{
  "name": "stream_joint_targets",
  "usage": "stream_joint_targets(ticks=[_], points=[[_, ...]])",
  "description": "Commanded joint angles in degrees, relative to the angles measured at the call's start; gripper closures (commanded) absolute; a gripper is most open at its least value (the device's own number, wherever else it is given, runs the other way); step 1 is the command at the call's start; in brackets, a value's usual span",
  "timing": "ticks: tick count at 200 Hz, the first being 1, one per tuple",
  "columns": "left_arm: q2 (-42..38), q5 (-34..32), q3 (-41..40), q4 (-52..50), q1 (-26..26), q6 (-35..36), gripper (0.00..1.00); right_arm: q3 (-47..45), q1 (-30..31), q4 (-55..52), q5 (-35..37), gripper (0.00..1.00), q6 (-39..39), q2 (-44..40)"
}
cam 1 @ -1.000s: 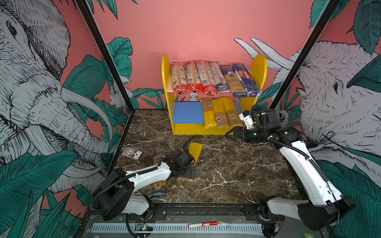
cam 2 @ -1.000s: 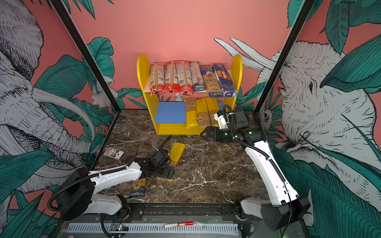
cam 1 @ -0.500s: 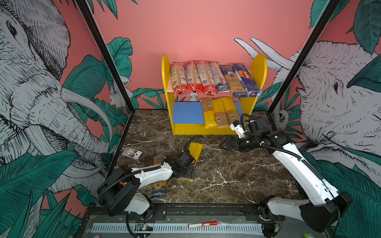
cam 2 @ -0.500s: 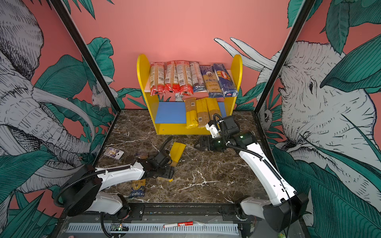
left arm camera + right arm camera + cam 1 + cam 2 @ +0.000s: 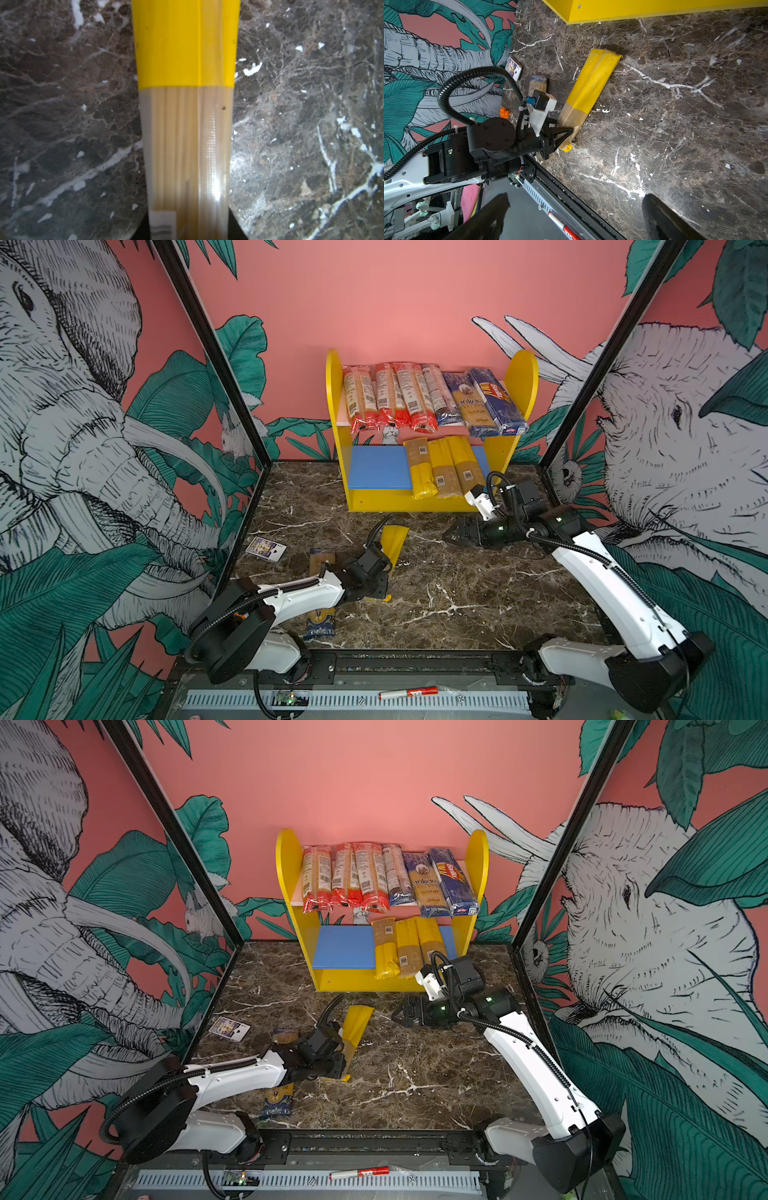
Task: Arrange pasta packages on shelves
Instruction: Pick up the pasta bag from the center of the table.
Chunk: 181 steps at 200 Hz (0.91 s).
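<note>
Nine packs [image 5: 419, 400] lie on the shelves [image 5: 524, 377]. Two remain on the table [image 5: 457, 593]: a blue pack [image 5: 320, 620] and the yellow pack [image 5: 593, 83] clamped in the left gripper [image 5: 568, 135]. The right gripper [image 5: 449, 537] is open and empty.

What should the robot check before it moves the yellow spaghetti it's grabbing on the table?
1. Left claw shut on the half-yellow pack, at its clear end: ok.
2. Pack off the table: not ok, it lies there.
3. Room on the blue board: ok, bare beside three yellow packs.
4. Right claw out of the way: cannot tell; it hovers open and empty before the shelf.
5. Table cleared of pasta: not ok, a dark blue pack lies under the left arm.
</note>
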Motion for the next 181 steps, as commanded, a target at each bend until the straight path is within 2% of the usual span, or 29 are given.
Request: stream_joint_targets(ticks=[1,56,92,146,181], points=[[-6.1,0.0,-1.4,-2.7,-0.4,-0.7,1.00,2.5,0.2,2.2,-1.4,0.01,0.5,1.4],[-21.9,-7.1,-0.8,-8.6,-0.4,-2.4,1.00,5.1,0.2,5.6,-4.5,0.01,0.7,4.5],[-27.3,-11.2,2.3,-12.1,-0.3,-3.2,1.00,6.7,0.1,6.6,-6.2,0.01,0.5,6.2],[-27.0,-15.0,11.1,-13.5,-0.3,-1.1,1.00,9.1,0.1,7.4,-8.9,0.01,-0.3,6.9],[-20.1,-17.3,19.9,-13.2,0.9,2.6,1.00,9.5,0.0,6.2,-8.6,0.01,-1.8,6.9]])
